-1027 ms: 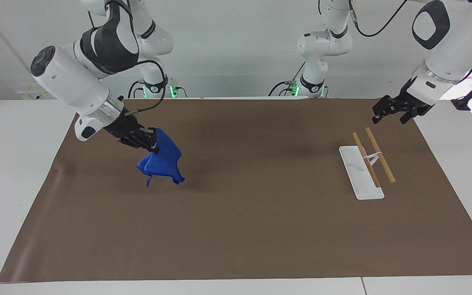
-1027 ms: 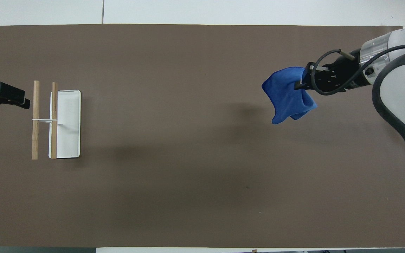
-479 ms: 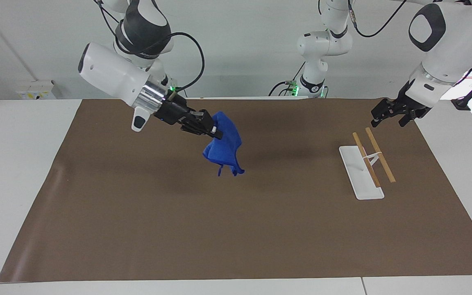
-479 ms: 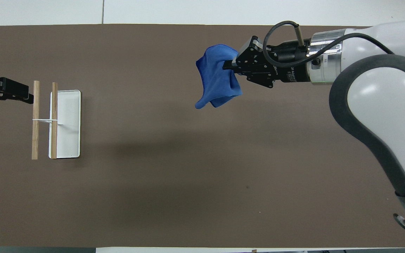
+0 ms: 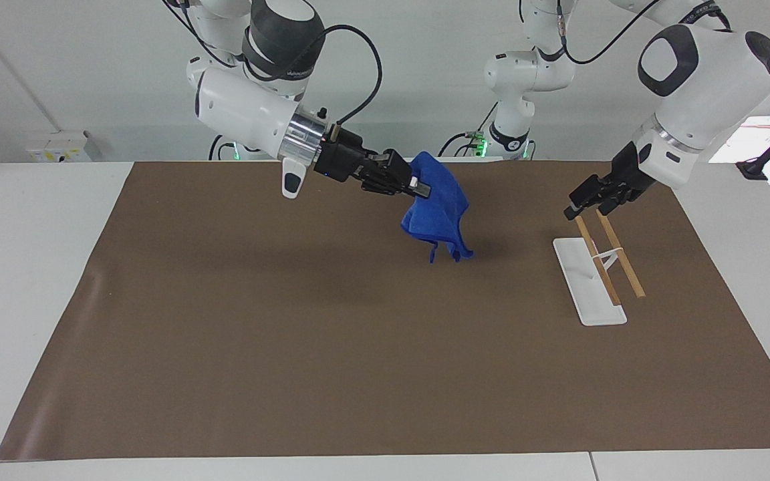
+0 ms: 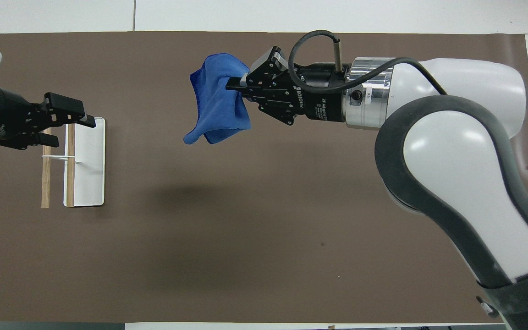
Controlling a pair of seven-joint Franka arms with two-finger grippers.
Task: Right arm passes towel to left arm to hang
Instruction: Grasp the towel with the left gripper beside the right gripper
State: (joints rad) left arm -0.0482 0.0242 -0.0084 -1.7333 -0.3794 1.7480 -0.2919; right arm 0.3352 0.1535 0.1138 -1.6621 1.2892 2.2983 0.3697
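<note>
My right gripper (image 5: 420, 188) is shut on the bright blue towel (image 5: 440, 212) and holds it up in the air over the middle of the brown mat (image 5: 291, 334). The towel hangs bunched below the fingers, its thin loop (image 5: 433, 254) dangling. In the overhead view the right gripper (image 6: 233, 85) grips the towel (image 6: 216, 107) by its upper edge. My left gripper (image 5: 584, 208) is open and empty, raised over the towel rack (image 5: 615, 252); it shows in the overhead view (image 6: 72, 132) too. A wide gap lies between the towel and the left gripper.
The rack has a white base (image 5: 589, 294) and two wooden rods on a thin white stand (image 6: 46, 174), toward the left arm's end of the mat. The mat (image 6: 245, 229) covers most of the white table.
The right arm has carried the towel from its own end of the table to over the middle, rising. The left gripper has moved from just beside the rack to over it.
</note>
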